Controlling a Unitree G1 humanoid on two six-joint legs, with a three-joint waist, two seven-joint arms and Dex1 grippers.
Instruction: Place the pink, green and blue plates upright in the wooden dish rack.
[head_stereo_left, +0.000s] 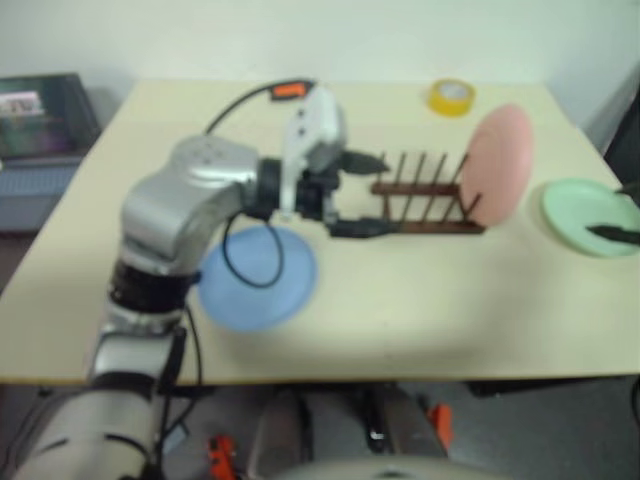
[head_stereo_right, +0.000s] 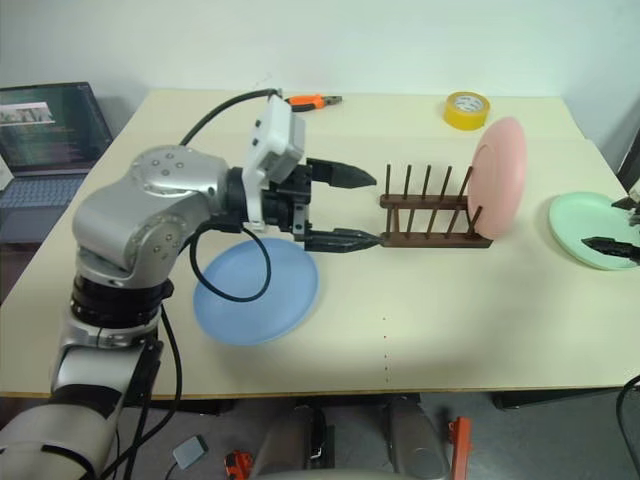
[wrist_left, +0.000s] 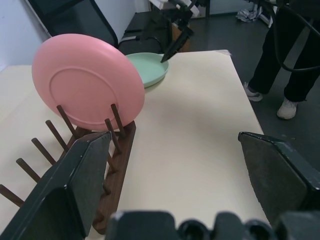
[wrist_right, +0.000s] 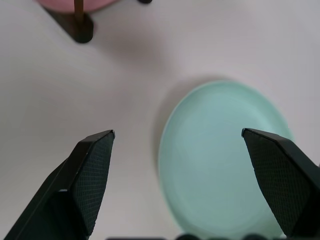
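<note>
The pink plate (head_stereo_right: 500, 190) stands upright at the right end of the wooden dish rack (head_stereo_right: 430, 215), held between its pegs. Flat on the table in front of my left arm lies the blue plate (head_stereo_right: 290, 290). My left gripper (head_stereo_right: 376, 209) is open and level at the rack's left end, with nothing between its fingers. The green plate (head_stereo_right: 585, 225) lies flat near the table's right edge. My right gripper (wrist_right: 178, 132) hovers open just above the green plate (wrist_right: 220, 165), spanning its left half, apart from it.
A yellow tape roll (head_stereo_right: 466, 109) and orange-handled pliers (head_stereo_right: 315, 101) lie at the back of the table. A laptop (head_stereo_right: 50, 125) sits off the table's left side. A person's legs (wrist_left: 280, 60) stand past the table's right edge.
</note>
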